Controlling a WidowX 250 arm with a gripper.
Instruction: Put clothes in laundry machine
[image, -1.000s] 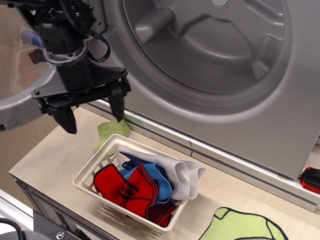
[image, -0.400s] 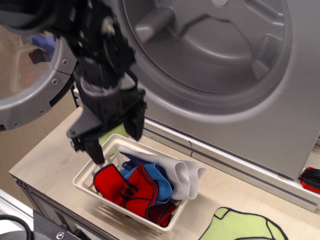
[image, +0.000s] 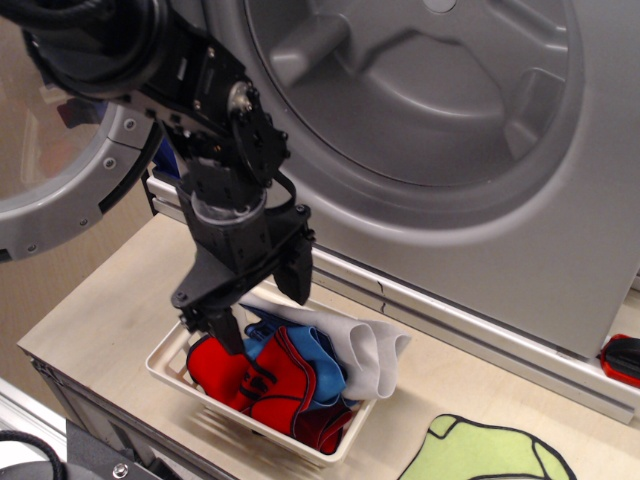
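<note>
The clothes lie in a white lattice basket (image: 175, 372) on the wooden counter: a red piece with black edging (image: 262, 385) in front, a blue piece (image: 312, 352) behind it, a pale grey-white piece (image: 368, 350) at the right. My black gripper (image: 262, 305) is open, fingers pointing down, straddling the basket's back left part just above the clothes. One fingertip (image: 230, 335) is at the red piece; I cannot tell if it touches. The laundry machine's silver drum (image: 420, 90) stands open behind, its round door (image: 60, 200) swung out at the left.
A green cloth with dark edging (image: 490, 450) lies on the counter at the front right. A red and black object (image: 622, 360) sits at the right edge. The machine's lower sill (image: 440, 310) runs just behind the basket.
My gripper has come from the back left, above the counter, rightward and down over the basket. It stays open. The clothes have not moved. A green cloth behind the basket is now hidden by the arm.
</note>
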